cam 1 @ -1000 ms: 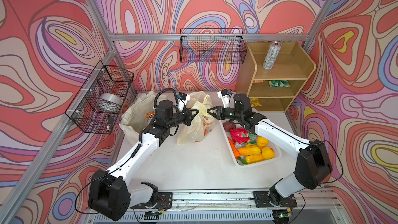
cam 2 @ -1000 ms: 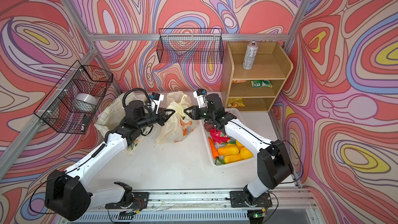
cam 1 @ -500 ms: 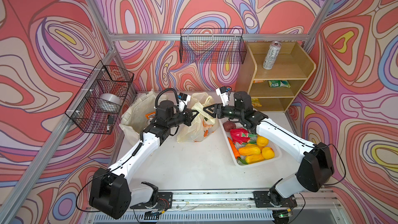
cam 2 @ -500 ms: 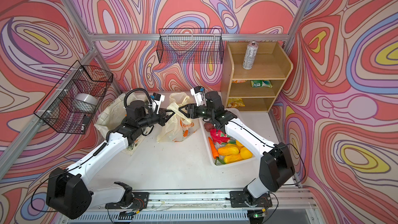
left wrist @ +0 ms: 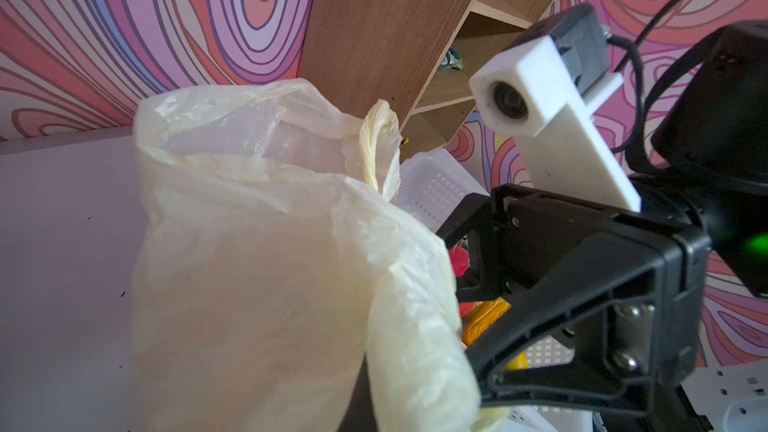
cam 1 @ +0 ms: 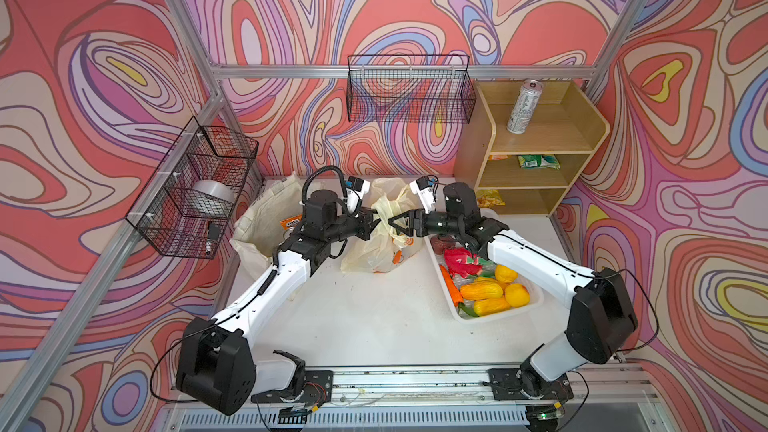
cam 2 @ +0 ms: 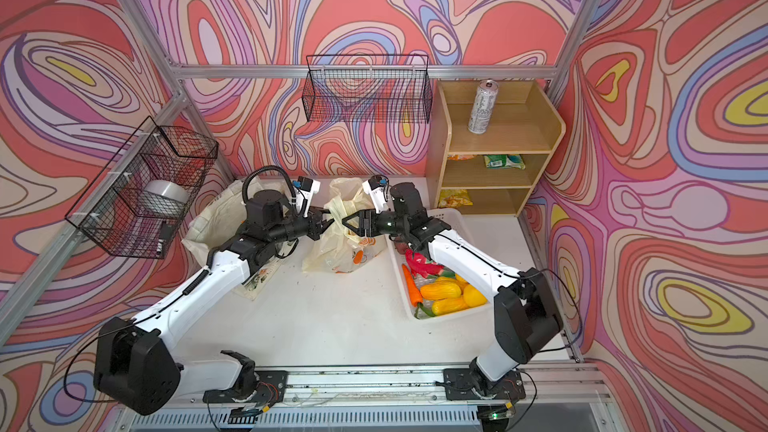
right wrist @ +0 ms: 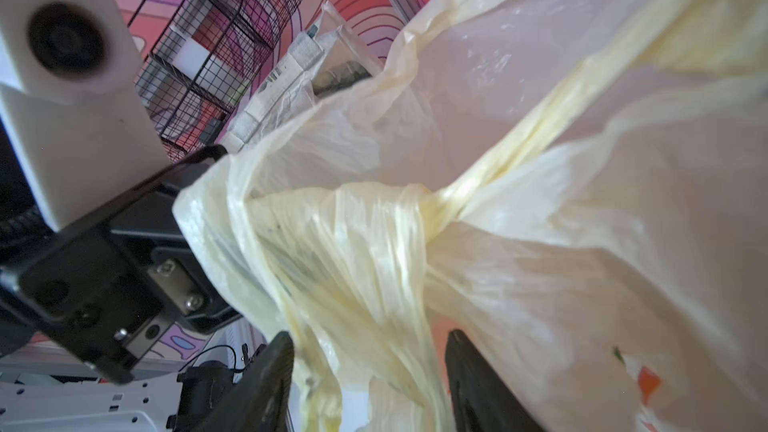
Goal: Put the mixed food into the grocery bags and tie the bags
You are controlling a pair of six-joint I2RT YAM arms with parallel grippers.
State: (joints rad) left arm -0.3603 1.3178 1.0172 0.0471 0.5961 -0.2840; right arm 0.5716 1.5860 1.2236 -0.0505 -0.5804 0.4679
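The pale-yellow plastic grocery bag stands at mid-table, its handles twisted together. My left gripper is shut on a handle; the film hides its jaws in the left wrist view. My right gripper faces it, open, with handle strands hanging between its fingers. The cream canvas tote lies behind the left arm with an orange packet inside. Toy fruits fill the white basket.
A wooden shelf at the back right holds a silver can, a green packet and a yellow packet. Black wire baskets hang on the left wall and the back wall.
My right gripper has opened and slid left toward the left gripper, over the bag's handles. The left gripper has stayed shut on the handle.
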